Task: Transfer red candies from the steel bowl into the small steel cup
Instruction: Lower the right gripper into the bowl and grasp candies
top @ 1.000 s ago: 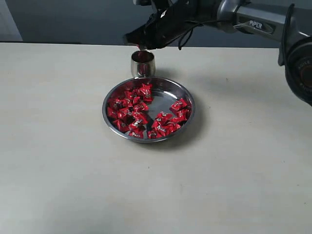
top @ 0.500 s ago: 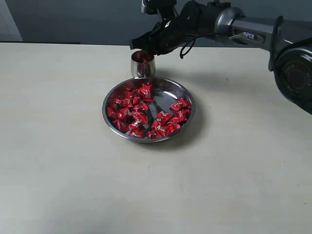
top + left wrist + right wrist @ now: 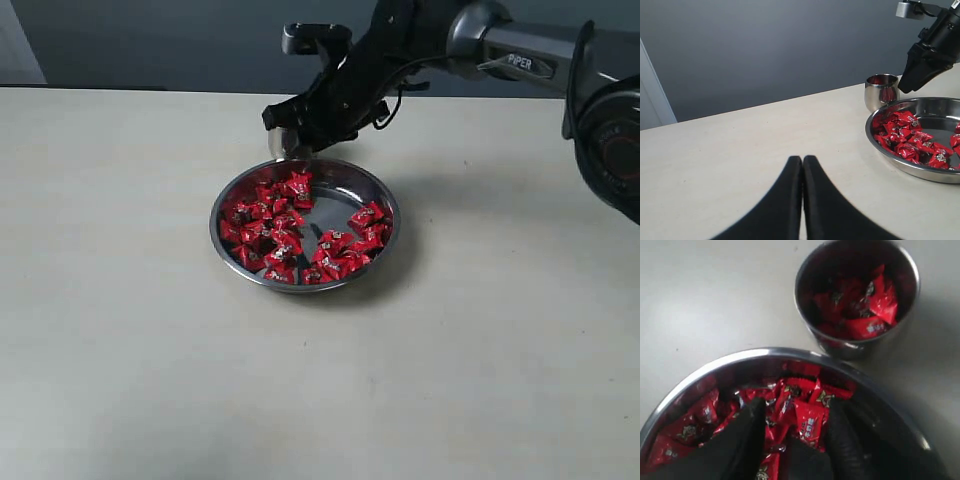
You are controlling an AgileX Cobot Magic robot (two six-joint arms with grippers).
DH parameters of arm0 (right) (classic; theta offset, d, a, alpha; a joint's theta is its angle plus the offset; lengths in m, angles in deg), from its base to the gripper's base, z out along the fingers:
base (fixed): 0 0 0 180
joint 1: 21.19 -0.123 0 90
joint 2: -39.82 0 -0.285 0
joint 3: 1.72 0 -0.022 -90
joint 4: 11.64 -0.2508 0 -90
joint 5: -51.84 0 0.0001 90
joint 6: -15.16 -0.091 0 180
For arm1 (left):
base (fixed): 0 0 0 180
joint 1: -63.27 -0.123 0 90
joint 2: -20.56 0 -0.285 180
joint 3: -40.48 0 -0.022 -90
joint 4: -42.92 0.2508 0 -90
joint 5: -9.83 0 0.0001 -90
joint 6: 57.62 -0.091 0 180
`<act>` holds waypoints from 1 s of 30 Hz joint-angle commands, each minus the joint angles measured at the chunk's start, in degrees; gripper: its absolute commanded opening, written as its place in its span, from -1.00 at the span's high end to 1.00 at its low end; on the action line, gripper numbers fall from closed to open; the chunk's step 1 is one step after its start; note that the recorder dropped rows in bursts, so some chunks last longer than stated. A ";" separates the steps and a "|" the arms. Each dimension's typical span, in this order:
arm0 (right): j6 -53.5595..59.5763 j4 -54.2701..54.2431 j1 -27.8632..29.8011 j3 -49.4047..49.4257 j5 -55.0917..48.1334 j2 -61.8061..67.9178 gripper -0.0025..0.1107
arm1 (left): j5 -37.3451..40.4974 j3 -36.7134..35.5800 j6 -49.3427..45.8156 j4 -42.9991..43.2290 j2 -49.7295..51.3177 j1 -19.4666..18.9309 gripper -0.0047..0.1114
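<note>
The steel bowl (image 3: 396, 226) sits mid-table with many red candies (image 3: 265, 225) spread across it. My right gripper (image 3: 292, 128) hangs open over the bowl's far edge, hiding most of the small steel cup (image 3: 280, 148) behind it. In the right wrist view its fingers (image 3: 751, 427) straddle a few red candies (image 3: 810, 420) just inside the bowl rim (image 3: 715, 367), and the cup (image 3: 807, 320) beyond holds several candies (image 3: 867, 310). My left gripper (image 3: 802, 160) is shut and empty, high over the bare table, well away from the bowl (image 3: 910, 169) and cup (image 3: 881, 91).
The pale table (image 3: 130, 330) stretches wide around the bowl. A dark wall runs behind the table's far edge (image 3: 120, 88). The right arm (image 3: 520, 45) reaches in from the upper right, above the table.
My right gripper has come off its place above the cup and dropped toward the bowl's far edge, covering the cup in the exterior view.
</note>
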 commanded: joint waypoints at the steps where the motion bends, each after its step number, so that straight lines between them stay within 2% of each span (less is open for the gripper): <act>1: 0.61 0.26 -0.18 -0.25 -1.18 0.89 0.24 | -0.26 -0.26 0.11 0.00 -0.28 -0.03 0.89; 22: 0.61 2.17 -1.54 -0.25 -2.54 6.20 0.24 | -0.37 -0.26 0.11 0.00 -0.28 -0.03 0.89; 24: 0.61 2.88 -1.54 -0.25 -2.54 6.20 0.45 | -0.37 -0.26 0.11 0.00 -0.28 -0.03 0.89; 27: 0.61 3.78 -1.54 -0.25 -2.96 6.20 0.92 | -0.37 -0.26 0.11 0.00 -0.28 -0.03 0.89; 30: 0.61 3.52 -1.54 -0.25 -5.53 5.42 0.97 | -0.37 -0.26 0.11 0.00 -0.28 -0.03 0.89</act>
